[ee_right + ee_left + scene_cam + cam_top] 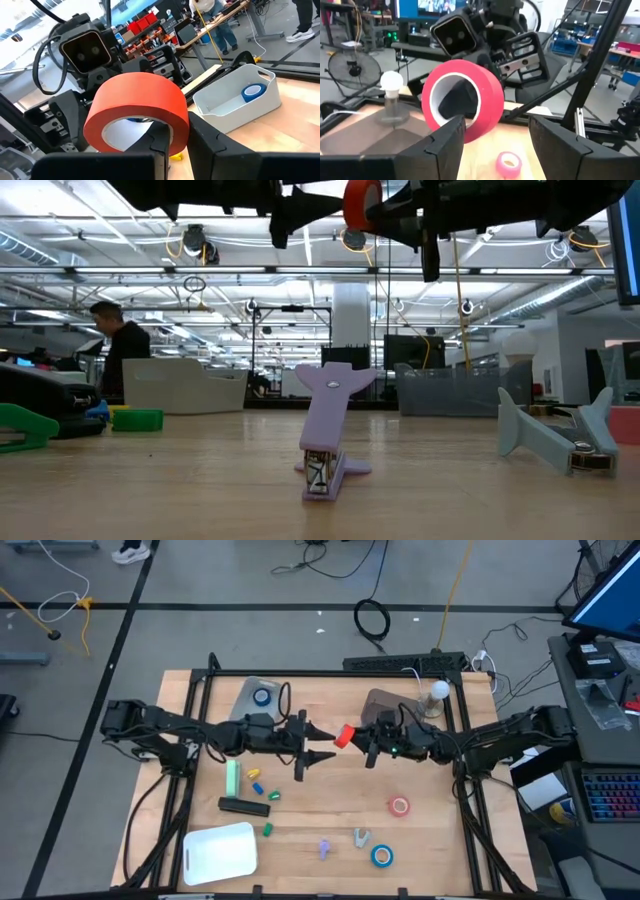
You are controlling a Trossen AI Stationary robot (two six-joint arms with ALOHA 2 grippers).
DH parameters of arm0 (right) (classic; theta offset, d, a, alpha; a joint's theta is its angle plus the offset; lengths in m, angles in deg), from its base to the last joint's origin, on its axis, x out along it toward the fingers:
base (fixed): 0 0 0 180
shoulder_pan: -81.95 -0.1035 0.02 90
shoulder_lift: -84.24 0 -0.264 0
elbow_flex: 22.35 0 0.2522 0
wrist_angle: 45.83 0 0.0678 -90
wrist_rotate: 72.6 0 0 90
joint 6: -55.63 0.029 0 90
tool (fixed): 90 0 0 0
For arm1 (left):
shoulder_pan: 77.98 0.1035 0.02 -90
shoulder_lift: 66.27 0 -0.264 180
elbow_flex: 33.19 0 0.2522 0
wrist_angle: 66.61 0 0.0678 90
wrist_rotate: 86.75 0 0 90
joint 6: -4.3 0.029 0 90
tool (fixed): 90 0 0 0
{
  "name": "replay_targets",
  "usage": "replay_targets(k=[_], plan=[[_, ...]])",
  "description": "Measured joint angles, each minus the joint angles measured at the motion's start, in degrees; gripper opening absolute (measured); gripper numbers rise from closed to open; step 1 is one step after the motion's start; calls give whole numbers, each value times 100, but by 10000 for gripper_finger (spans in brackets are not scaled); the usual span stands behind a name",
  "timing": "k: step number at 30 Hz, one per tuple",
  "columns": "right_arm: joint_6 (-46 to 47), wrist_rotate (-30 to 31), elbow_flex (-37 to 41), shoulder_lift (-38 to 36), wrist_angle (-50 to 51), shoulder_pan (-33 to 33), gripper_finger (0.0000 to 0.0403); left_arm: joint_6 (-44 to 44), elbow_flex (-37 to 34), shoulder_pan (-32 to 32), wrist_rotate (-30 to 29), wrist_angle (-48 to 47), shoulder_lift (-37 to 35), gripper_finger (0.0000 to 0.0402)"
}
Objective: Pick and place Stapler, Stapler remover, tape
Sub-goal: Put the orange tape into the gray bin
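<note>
A red tape roll (345,735) hangs in the air above the table's middle, with my right gripper (354,737) shut on it. My left gripper (328,743) faces it from the table's left, open, one finger (447,137) at the roll's lower rim (470,132) and the other (555,140) well off to its side. A pink-red roll (399,806) and a blue roll (381,856) lie flat on the table near the front right. A black stapler (244,805) and a green one (232,777) lie at the left. Two staple removers, purple (325,440) and grey-blue (560,435), stand on the front part. My right gripper pinches the red roll's wall (172,132), one finger (159,135) inside the ring and the other (202,137) outside. The fingers come level from the table's right. The roll is lifted clear, its hole tilted. My left gripper: I cannot tell whether its one finger touches the roll's rim.
A white bin (250,700) with a blue roll (253,91) stands at the far left; a grey bin (380,700) and a white bulb (438,692) at the far right. A white tray (220,852) lies front left. Small coloured bits (262,785) are scattered nearby. A person (120,350) stands beyond the table.
</note>
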Motion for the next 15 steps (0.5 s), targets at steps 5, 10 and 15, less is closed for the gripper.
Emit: replay_targets(k=[5, 10, 15], plan=[[77, -100, -4, 7, 23, 0, 33, -45, 0, 56, 85, 4, 15, 223], [105, -109, -4, 11, 102, 0, 32, -5, 0, 79, 85, 117, 15, 219], [133, -197, -4, 11, 107, 0, 33, -5, 0, 97, 111, 182, 15, 218]])
